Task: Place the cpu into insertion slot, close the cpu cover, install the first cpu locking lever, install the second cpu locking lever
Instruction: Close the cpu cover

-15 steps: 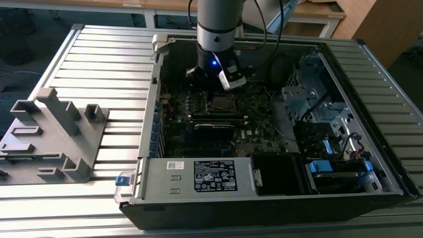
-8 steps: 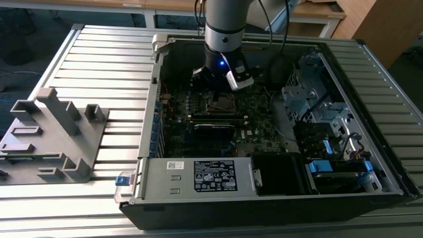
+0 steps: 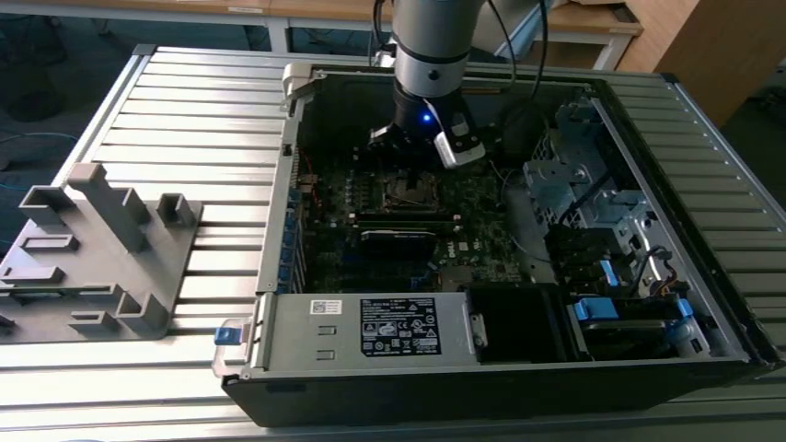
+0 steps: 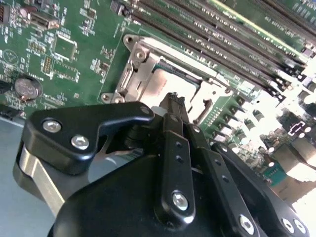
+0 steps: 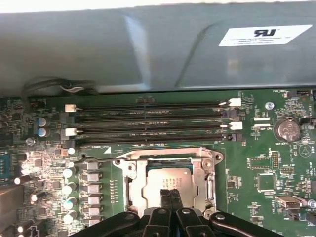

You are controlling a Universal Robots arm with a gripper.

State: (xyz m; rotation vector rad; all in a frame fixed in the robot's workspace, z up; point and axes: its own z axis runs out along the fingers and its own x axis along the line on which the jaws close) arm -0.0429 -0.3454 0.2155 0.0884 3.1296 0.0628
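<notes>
On a ribbed metal surface (image 3: 184,101), beside a grey moulded fixture (image 3: 98,249), an open computer case (image 3: 368,368) lies on its side with your arm (image 3: 430,46) reaching down into it over the green motherboard (image 5: 266,163). Your gripper (image 5: 170,193) has its two fingers pressed together with nothing visible between them, the tips poised at the near edge of the insertion slot (image 3: 410,191), either touching it or just above it; contact cannot be confirmed. The cpu (image 5: 170,175) is seated in that slot, its dull silver face showing through the window of the cpu cover (image 5: 134,183), which appears to lie flat over it and not stand raised. The relation that counts for you: the socket sits directly under and just ahead of the fingertips, so the work is essentially beneath the gripper, not off to a side. Past the socket, on the side away from the gripper, run the long black memory slots (image 5: 148,123), and the closed fingers point across the chip towards them, square to their length.
</notes>
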